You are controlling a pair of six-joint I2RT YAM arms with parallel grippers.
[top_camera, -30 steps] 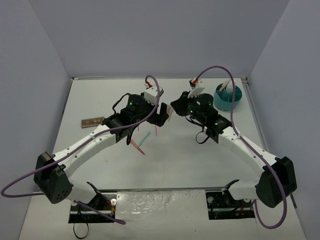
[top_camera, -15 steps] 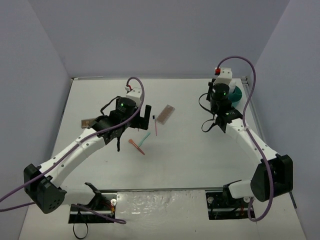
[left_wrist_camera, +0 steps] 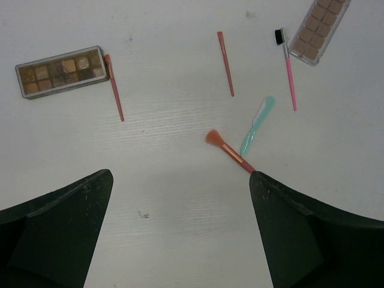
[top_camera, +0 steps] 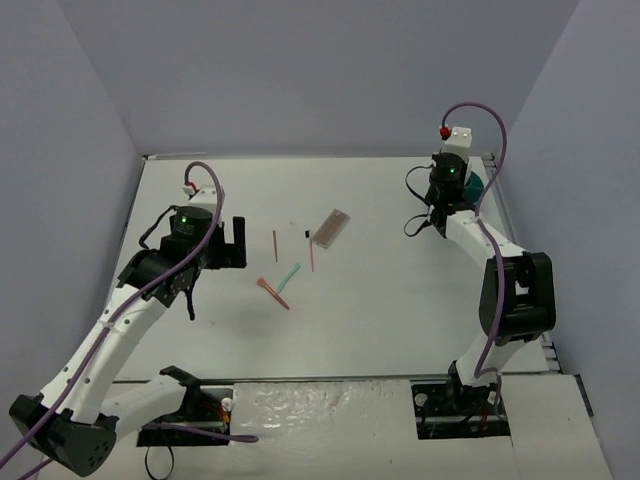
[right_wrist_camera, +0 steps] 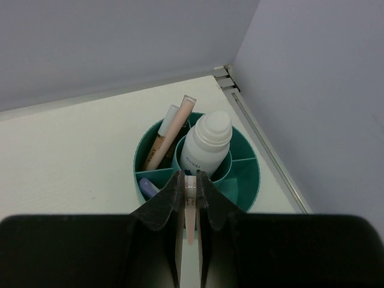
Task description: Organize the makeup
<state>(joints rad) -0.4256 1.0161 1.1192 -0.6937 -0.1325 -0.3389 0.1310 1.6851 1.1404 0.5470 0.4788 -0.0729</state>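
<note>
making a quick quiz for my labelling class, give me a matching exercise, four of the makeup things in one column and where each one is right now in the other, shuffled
Things
1. mint plastic applicator
2. white plastic bottle
3. thin pale pink stick
4. grey-framed rectangular brown palette

Places
A. pinched in the right end effector
B. lying flat, a thin red stick at one short end
C. upright in the teal round tub
D. lying next to the orange brush

Pairs: 1-D, 2-C, 3-A, 4-B
</note>
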